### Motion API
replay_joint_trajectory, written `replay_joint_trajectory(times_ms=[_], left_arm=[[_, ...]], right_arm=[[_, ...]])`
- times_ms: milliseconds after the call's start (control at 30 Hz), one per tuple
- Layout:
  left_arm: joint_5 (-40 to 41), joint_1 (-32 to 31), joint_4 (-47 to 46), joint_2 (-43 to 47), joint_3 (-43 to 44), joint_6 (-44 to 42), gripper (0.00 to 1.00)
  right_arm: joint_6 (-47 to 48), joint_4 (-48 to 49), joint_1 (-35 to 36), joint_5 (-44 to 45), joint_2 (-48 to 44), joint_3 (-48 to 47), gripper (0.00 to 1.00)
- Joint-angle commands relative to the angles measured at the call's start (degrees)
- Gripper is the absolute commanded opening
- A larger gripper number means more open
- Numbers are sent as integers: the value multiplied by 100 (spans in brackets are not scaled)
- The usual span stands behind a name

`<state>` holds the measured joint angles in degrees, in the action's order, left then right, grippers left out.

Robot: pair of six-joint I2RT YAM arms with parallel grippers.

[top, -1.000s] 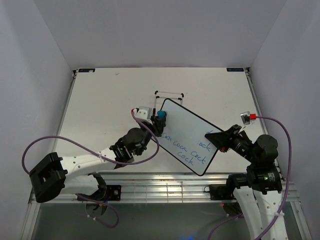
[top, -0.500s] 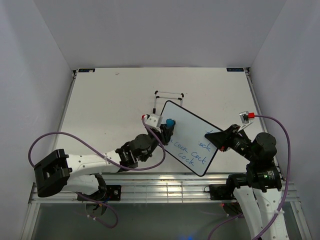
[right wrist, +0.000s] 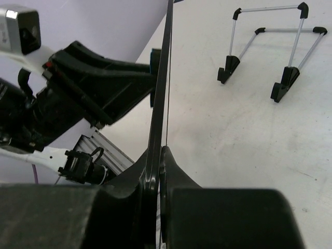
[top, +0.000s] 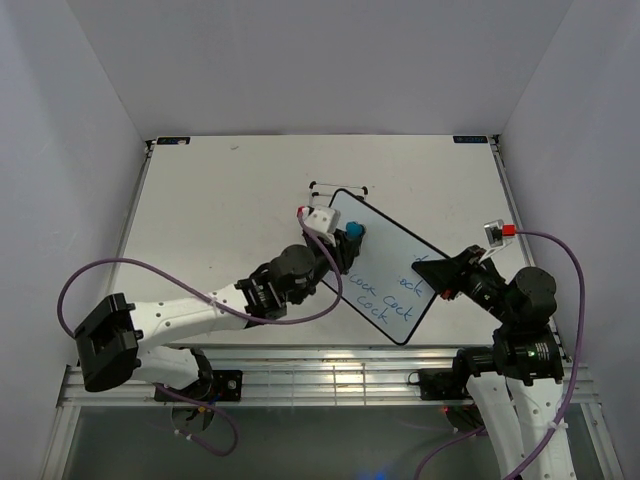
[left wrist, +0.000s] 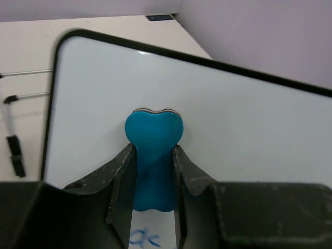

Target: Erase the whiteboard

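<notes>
The whiteboard [top: 385, 265] is a white board with a black rim, held tilted above the table, with blue handwriting on its lower right part. My right gripper [top: 440, 275] is shut on its right edge; in the right wrist view the rim [right wrist: 158, 104] runs edge-on between the jaws. My left gripper [top: 348, 245] is shut on the blue bone-shaped eraser [top: 356, 232], whose head presses on the board's blank upper left area. In the left wrist view the eraser [left wrist: 153, 155] sits between my fingers [left wrist: 120, 176], with blue writing just below it.
The thin silver-grey wire stand [top: 338, 188] lies on the table behind the board, also in the right wrist view [right wrist: 270, 52]. The white table [top: 220, 200] ends at a metal rail [top: 330, 375] in front. Purple cables loop from both arms.
My left gripper has moved the eraser up and to the right across the board's upper left part. The board has shifted slightly up. The right gripper keeps its hold.
</notes>
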<state>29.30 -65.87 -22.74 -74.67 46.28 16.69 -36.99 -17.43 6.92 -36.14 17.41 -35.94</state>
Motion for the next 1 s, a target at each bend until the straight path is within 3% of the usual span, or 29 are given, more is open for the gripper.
replay_joint_trajectory(times_ms=[0,300,433,667,967], left_arm=[[-476,985,903,-74,-13,432,8],[-802,1208,877,-39,-207,510,5],[-1303,1041,26,330,-979,651,4],[-841,-55,-609,691,-1991,731,4],[-39,-1533,-609,-187,-1457,942,4]], right_arm=[[-493,996,205,-1712,-185,-563,8],[-651,1163,214,-1608,-176,-545,8],[-668,1057,214,-1045,-185,-467,8],[-862,1514,213,-745,-133,-299,8],[-1319,2217,214,-859,-45,-115,8]])
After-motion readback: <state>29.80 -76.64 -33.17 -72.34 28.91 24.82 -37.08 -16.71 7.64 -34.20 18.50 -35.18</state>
